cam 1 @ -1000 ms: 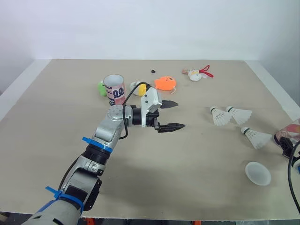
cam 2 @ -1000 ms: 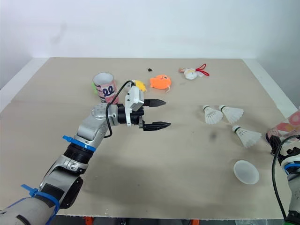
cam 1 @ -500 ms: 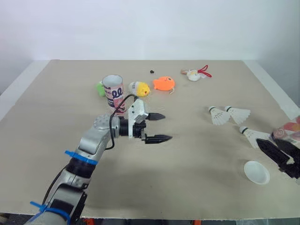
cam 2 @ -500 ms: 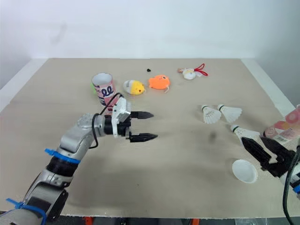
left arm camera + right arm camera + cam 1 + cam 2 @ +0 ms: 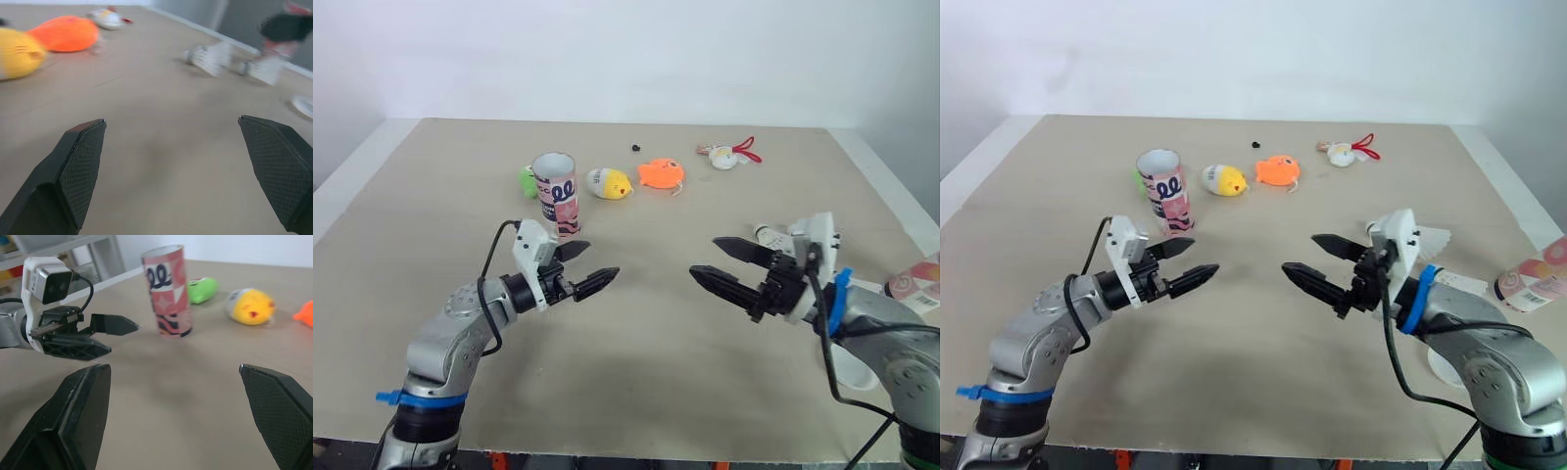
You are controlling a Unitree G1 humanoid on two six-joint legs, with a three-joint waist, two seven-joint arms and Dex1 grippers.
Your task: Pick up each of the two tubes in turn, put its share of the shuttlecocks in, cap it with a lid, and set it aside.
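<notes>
Your left hand (image 5: 603, 258) and right hand (image 5: 703, 257) hover over the middle of the bench (image 5: 646, 372), both wide open and empty, tips facing each other — one tube (image 5: 555, 192) stands upright beyond the left hand, near a yellow toy (image 5: 610, 183), the other tube (image 5: 920, 284) lies at the right edge.

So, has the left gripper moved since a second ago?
Yes. The left gripper has pulled back leftward and toward the robot: from well right of the standing tube to just in front of it.
</notes>
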